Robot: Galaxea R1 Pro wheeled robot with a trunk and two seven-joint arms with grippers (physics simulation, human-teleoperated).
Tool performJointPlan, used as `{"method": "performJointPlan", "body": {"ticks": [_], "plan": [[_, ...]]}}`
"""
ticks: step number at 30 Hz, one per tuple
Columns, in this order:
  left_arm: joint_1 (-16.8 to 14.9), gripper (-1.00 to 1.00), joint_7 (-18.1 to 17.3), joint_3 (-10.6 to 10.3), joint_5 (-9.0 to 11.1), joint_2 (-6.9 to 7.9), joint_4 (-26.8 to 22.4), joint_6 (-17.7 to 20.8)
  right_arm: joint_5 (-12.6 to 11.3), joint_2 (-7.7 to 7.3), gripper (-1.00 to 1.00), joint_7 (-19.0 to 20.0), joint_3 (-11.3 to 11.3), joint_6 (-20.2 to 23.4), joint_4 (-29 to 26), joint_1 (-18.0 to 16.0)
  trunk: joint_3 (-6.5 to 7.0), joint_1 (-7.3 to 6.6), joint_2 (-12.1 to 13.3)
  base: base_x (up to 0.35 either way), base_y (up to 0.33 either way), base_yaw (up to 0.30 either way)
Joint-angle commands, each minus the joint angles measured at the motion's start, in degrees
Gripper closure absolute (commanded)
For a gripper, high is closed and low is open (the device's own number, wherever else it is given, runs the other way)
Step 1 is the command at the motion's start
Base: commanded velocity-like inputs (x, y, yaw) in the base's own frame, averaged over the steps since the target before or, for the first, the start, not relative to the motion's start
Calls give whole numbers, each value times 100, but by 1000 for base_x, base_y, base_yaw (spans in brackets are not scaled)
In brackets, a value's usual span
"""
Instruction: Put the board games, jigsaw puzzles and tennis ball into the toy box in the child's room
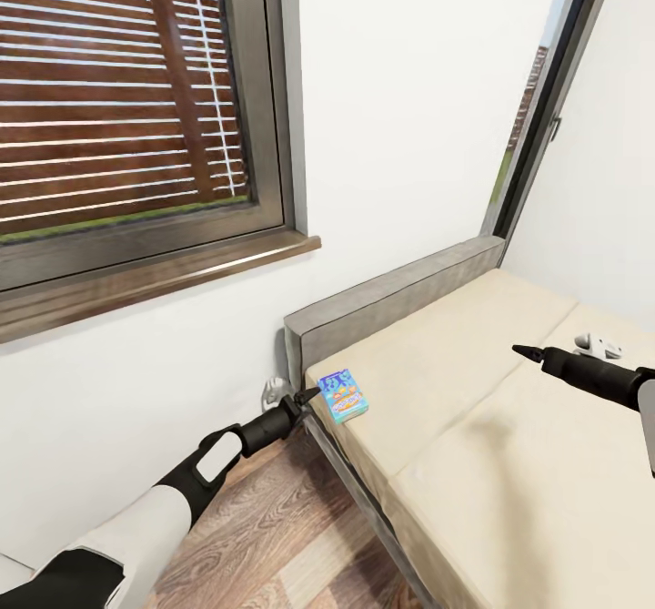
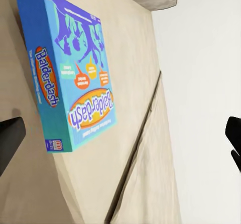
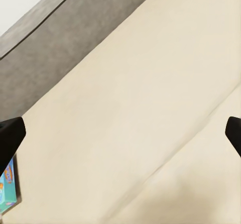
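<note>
Nearest the head camera, the white-and-black left arm reaches forward over the wood-plank floor point(image 1: 273, 536), and its left pincer point(image 1: 307, 397) hangs just beside the near left corner of the bed point(image 1: 509, 445), by the low end of the grey headboard point(image 1: 391, 295). Its wrist view shows the two dark fingertips point(image 2: 9, 138) set wide apart with nothing between them. A blue board game point(image 1: 343, 395), printed "Balderdash", lies flat on the beige mattress at that same corner, close to the bed's left edge and just ahead of the left pincer, not touching it. In the left wrist view the blue board game point(image 2: 75, 73) lies between the fingertips and farther out, clear of both. The right pincer point(image 1: 526, 351) hovers above the middle of the mattress, well apart from the game; its wrist view shows the fingertips point(image 3: 10, 138) spread wide over bare beige fabric, holding nothing, with a sliver of the blue board game point(image 3: 7, 186) at the picture's edge. A dark-framed window point(image 1: 136, 136) sits in the white wall beyond the left arm.
</note>
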Motion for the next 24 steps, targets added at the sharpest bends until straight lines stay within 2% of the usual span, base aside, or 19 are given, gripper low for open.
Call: {"method": "performJointPlan", "body": {"ticks": [1,7,14,24], "plan": [[-2,-100,-4,12,81,11,-1,61,26,1,-100,40,-9,29,-3,-4,-5,-1,-2,0,0,0],[10,-100,4,186,160,67,-14,245,29,3,-100,39,-9,36,-6,-3,-5,-1,-2,0,0,0],[12,-100,-15,272,191,154,-31,462,35,4,-100,39,-9,37,-7,-5,-5,-1,-2,0,0,0],[10,-100,-33,306,180,211,-44,597,52,10,-100,33,-9,39,-8,-3,-184,219,-403,0,0,0]]}}
